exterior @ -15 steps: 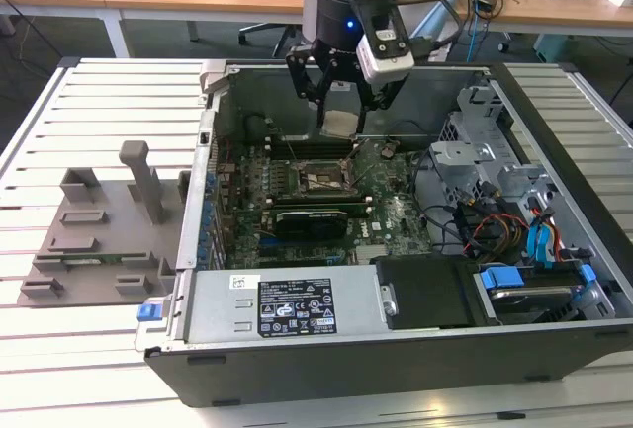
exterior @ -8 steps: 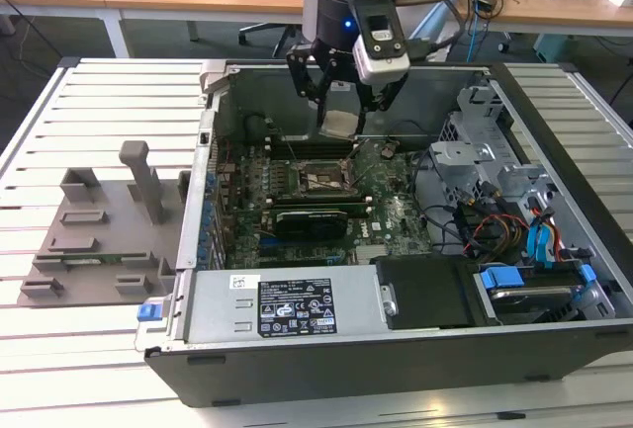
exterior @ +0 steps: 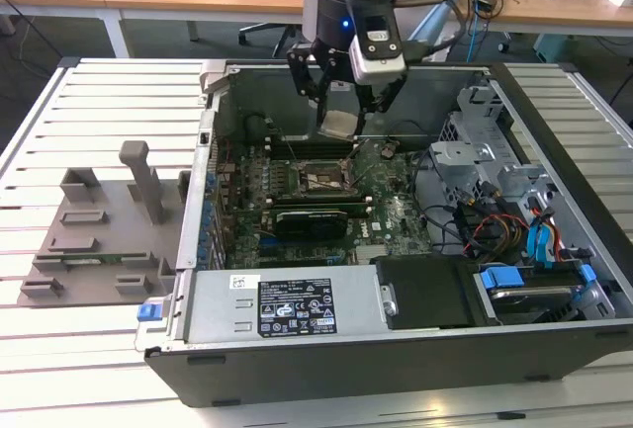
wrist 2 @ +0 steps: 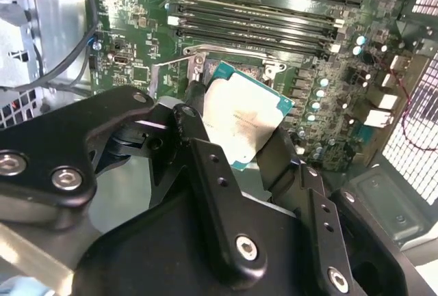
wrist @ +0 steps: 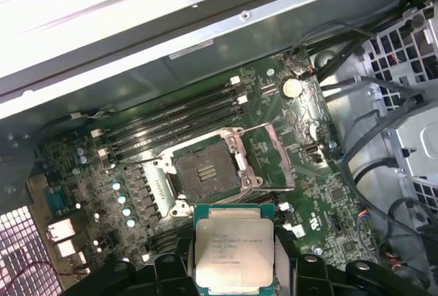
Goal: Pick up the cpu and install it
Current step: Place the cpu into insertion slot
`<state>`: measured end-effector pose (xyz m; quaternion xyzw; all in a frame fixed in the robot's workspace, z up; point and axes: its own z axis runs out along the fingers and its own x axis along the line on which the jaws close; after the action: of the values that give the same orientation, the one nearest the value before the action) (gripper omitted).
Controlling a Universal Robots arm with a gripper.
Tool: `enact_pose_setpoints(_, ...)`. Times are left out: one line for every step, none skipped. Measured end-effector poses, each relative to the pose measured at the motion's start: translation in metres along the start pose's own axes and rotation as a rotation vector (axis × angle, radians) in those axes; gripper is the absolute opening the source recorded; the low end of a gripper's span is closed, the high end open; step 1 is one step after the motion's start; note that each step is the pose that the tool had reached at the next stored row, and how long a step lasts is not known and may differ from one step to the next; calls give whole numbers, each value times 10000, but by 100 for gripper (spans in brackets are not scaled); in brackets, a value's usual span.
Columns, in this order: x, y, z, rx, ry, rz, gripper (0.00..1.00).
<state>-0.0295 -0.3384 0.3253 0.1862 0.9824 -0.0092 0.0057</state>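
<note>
cpu (exterior: 336,124) hanging in the gripper (exterior: 346,117) over the open socket (exterior: 321,179)

From my station I am watching the exterior view, and the arm is reaching down into the open computer case (exterior: 396,364), which is lying on its side on the white slatted table (exterior: 59,349). The two black fingers are pressing on opposite edges of the cpu, so they are closed only as far as the width of the chip. The chip is hanging in the air, clear of the board.

In the first wrist view I am seeing the cpu (wrist: 234,251) with its metal top facing the camera, and the socket (wrist: 209,169) is lying just beyond it on the green motherboard (wrist: 328,193). The socket is standing open: its metal frame (wrist: 263,156) is swung away to one side and the dark contact field is showing bare. The memory slots (wrist: 178,122) are running beside the socket on the side away from the chip.

In the second wrist view the fingers (wrist 2: 212,173) are gripping the cpu (wrist 2: 243,122) at two sides, and the chip is covering part of the socket below it.

On the exterior view's left the grey holder tray (exterior: 99,230) is sitting on the table, well apart from the gripper
</note>
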Motion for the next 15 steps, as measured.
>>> enact_pose_setpoints(0, 0, 0, 2, 2, 99, 55)
enact_pose_setpoints(0, 0, 1, 2, 3, 180, 55)
enact_pose_setpoints(0, 0, 1, 4, 5, 290, 55)
enact_pose_setpoints(0, 0, 1, 5, 6, 354, 55)
enact_pose_setpoints(0, 0, 2, 7, 7, 456, 55)
enact_pose_setpoints(0, 0, 2, 8, 9, 545, 55)
enact_pose_setpoints(0, 0, 3, 10, 11, 689, 55)
enact_pose_setpoints(0, 0, 3, 12, 13, 782, 55)
enact_pose_setpoints(0, 0, 4, 14, 14, 899, 55)
enact_pose_setpoints(0, 0, 4, 14, 16, 983, 55)
enact_pose_setpoints(0, 0, 5, 16, 17, 1059, 55)
enact_pose_setpoints(0, 0, 5, 18, 20, 1226, 55)
enact_pose_setpoints(0, 0, 6, 20, 22, 1368, 55)
enact_pose_setpoints(0, 0, 7, 22, 24, 1504, 55)
enact_pose_setpoints(0, 0, 7, 24, 27, 1673, 55)
